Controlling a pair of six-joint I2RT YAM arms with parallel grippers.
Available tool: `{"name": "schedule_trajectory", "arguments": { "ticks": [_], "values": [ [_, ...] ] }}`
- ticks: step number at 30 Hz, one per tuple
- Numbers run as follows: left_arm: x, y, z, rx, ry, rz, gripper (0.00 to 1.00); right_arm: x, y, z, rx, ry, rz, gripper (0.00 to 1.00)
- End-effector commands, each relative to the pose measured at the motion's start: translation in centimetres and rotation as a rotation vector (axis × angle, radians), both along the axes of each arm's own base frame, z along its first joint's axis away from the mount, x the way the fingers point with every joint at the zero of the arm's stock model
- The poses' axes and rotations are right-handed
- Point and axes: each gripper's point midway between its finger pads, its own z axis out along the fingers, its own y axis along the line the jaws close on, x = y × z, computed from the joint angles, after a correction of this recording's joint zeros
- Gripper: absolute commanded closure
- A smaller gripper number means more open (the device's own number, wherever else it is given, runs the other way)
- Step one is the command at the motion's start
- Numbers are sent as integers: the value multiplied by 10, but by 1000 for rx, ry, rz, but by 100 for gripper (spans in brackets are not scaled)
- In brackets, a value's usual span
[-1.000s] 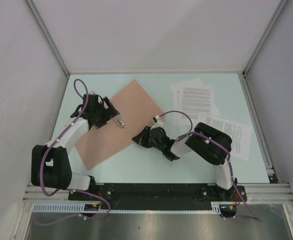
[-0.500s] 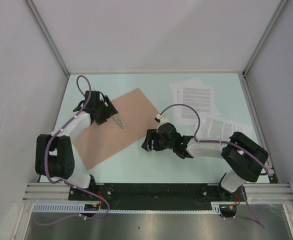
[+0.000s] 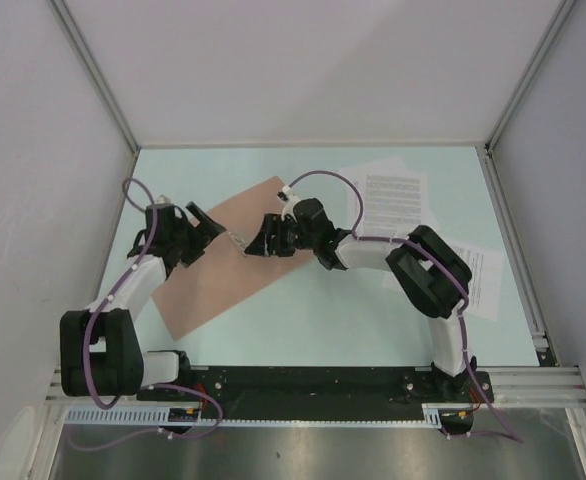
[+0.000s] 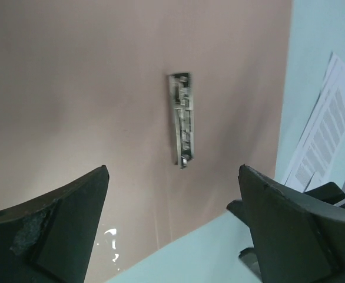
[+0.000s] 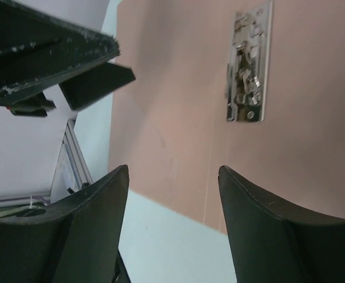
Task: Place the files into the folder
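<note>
Up close, your wrist cameras give what the overhead view cannot. The left wrist view shows the left gripper (image 4: 172, 236) with its two dark fingers spread wide and nothing between them, hanging above the folder (image 4: 84, 88). A slim metal clip (image 4: 181, 121) lies on the salmon card ahead of it. The right wrist view shows the right gripper (image 5: 172, 224) less wide apart and empty, above the same clip (image 5: 249, 65). You also see the other arm's fingers at the upper left of that picture.

From the top camera you get the poses. Both arms rise from the near edge of the worktop (image 3: 323, 320). The left arm bends out along the left side, and its gripper (image 3: 205, 225) points right over the folder's far part. The right arm folds back at its elbow and reaches far leftward, so its gripper (image 3: 251, 240) faces the left one across the clip (image 3: 235, 240).

The folder (image 3: 213, 290) lies flat and slantwise on the worktop's left half. Farther right, the files (image 3: 393, 200) lie well apart from it. One more printed sheet (image 3: 481, 278) lies beyond the right elbow.
</note>
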Motion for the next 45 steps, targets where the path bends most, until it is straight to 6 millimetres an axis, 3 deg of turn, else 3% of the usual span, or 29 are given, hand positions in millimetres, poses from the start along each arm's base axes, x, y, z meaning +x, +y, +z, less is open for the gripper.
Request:
{"name": "schedule_trajectory", "arguments": {
  "ticks": [1, 2, 5, 6, 9, 18, 28, 33, 39, 40, 45],
  "values": [
    [1, 12, -9, -172, -10, 50, 1, 24, 18, 12, 102, -18, -3, 35],
    [2, 13, -9, -175, -11, 50, 1, 30, 19, -1, 82, -37, -8, 39],
    [-2, 14, -13, -173, -4, 64, 3, 38, 23, -11, 103, -20, -3, 52],
    [0, 12, -6, -184, -38, 57, 6, 38, 25, -20, 116, 11, 6, 54],
    [-4, 11, -12, -192, -53, 61, 10, 40, 26, -30, 117, 27, 8, 60],
    [-3, 3, -29, -246, -41, 46, 9, 42, 32, -47, 161, 92, 18, 75],
    [16, 5, -26, -150, -5, 40, 24, 50, 42, -49, 205, 123, 3, 79],
    [23, -1, -39, -121, 90, 30, 21, 52, 45, -56, 194, 121, -8, 75],
    [41, -5, -53, -72, 172, 8, 25, 50, 44, -64, 180, 148, -14, 86],
    [43, -14, -51, -58, 172, -16, 25, 51, 43, -64, 181, 145, -15, 87],
    [45, -14, -61, -15, 203, -11, 29, 47, 47, -65, 176, 138, -9, 84]
  ]
}}
